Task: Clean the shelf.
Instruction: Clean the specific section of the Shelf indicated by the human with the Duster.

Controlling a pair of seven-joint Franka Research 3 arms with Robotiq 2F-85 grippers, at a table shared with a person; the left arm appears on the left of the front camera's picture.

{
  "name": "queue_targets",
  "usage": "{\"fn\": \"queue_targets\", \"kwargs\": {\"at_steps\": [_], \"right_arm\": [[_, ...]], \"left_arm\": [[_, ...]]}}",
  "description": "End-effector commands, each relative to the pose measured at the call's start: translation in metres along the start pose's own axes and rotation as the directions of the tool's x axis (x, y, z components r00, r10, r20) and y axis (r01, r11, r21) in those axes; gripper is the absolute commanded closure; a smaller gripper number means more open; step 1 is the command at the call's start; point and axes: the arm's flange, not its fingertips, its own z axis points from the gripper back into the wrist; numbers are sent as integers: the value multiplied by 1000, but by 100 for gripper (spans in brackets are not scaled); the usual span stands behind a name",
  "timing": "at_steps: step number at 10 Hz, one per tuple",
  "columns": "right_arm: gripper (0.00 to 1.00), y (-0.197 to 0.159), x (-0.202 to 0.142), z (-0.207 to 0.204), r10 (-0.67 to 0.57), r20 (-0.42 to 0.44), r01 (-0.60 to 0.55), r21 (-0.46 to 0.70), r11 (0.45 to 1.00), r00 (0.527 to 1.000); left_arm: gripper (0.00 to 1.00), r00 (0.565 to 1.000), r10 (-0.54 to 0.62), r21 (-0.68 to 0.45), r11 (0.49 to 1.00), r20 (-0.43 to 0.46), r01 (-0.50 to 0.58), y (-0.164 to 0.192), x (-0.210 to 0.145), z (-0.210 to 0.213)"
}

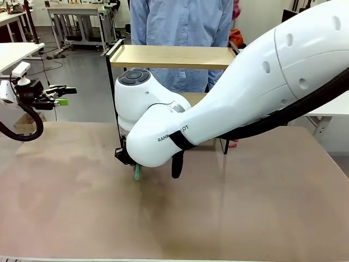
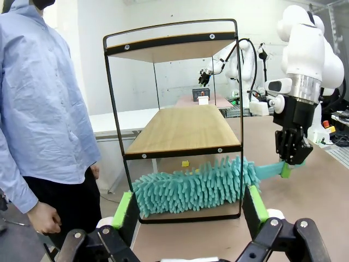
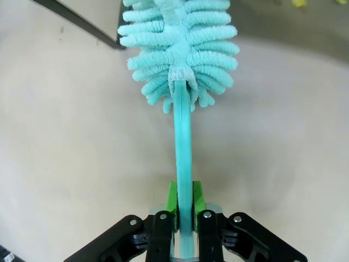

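**Left end effector (image 1: 64,96) open, right end effector (image 3: 184,199) clamping duster (image 2: 196,185)**

The open one hovers well left of the shelf (image 1: 172,56), which stands upright on the tabletop's (image 1: 245,207) far side before a person (image 1: 180,22). The duster's head lies beneath its lower board.

Front view: right arm (image 1: 218,109) blocks the shelf (image 1: 172,56)'s lower board and most of the duster (image 1: 137,172) (only a teal sliver shows under the wrist). Person (image 1: 182,27) cut off by the top edge. Right wrist view: duster head runs off the top. Small yellow object (image 2: 185,162) seen under the lower board, too small to tell.
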Motion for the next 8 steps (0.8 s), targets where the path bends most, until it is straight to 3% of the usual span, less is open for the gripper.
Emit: {"fn": "queue_targets", "kwargs": {"at_steps": [1, 5, 8], "right_arm": [[87, -2, 0, 7, 11, 32, -9, -37, 999, 999], [87, -2, 1, 1, 2, 9, -2, -15, 1000, 1000], [87, -59, 5, 13, -140, 29, 141, -37, 989, 990]], "left_arm": [[0, 1000, -15, 6, 1000, 2, 15, -2, 4, -2], [0, 1000, -15, 6, 1000, 2, 15, -2, 4, -2], [0, 1000, -15, 6, 1000, 2, 15, -2, 4, -2]]}}
